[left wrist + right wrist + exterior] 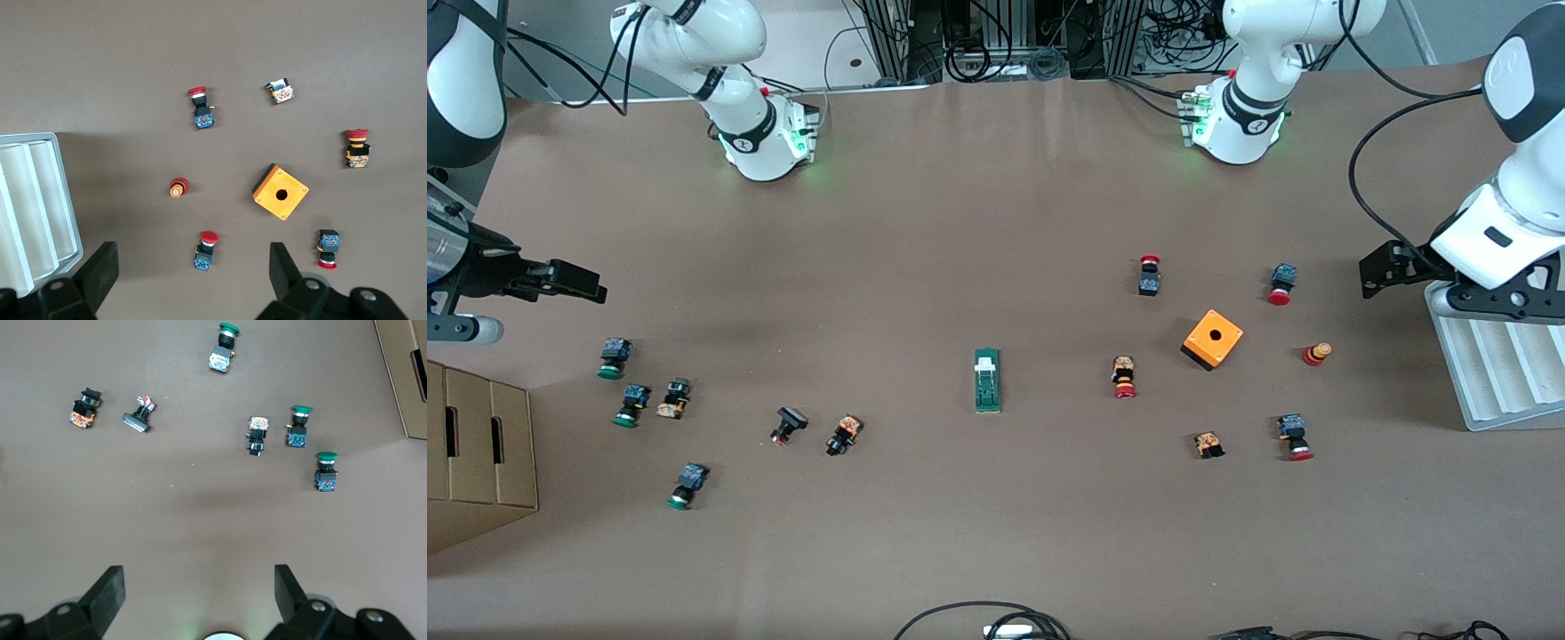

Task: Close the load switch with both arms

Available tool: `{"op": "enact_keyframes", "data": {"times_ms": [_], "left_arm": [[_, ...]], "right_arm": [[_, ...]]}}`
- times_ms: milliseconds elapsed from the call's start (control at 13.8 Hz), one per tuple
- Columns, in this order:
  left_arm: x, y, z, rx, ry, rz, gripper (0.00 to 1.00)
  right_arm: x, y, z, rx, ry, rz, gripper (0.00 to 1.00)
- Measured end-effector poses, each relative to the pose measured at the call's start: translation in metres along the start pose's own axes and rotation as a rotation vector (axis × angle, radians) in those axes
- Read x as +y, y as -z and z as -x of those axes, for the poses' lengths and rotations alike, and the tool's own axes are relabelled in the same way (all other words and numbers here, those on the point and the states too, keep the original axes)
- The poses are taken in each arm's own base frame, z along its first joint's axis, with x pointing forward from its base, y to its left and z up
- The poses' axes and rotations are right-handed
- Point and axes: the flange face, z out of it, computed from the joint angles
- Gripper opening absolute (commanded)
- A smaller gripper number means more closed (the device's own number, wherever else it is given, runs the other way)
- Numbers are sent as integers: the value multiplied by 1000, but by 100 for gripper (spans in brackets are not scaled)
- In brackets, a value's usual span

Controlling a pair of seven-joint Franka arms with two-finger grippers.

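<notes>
Right gripper (197,597) hangs over bare brown table (200,513), black fingers (107,593) spread wide, nothing between them. Scattered on the tabletop: three green-capped push buttons (325,470), one apart from the other two, a black-capped button with an orange base (84,409), and a cardboard box (400,367) at the edge.

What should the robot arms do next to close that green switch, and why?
Probably bring both arms in over the load switch. It lies alone mid-table, untouched, while the left gripper hangs by the white tray and the right gripper hangs above the green-capped buttons; both have open fingers and hold nothing.
</notes>
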Motion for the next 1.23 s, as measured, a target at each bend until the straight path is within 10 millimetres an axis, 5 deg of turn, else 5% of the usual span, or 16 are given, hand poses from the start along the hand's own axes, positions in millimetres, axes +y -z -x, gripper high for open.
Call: {"op": "enact_keyframes", "data": {"times_ms": [868, 1230], "left_arm": [[0, 1, 0, 2, -1, 0, 100], [3, 3, -1, 6, -5, 0, 100]], "right_arm": [[-1, 0, 0, -4, 3, 0, 100], [-18, -6, -2, -14, 105, 6, 100]]}}
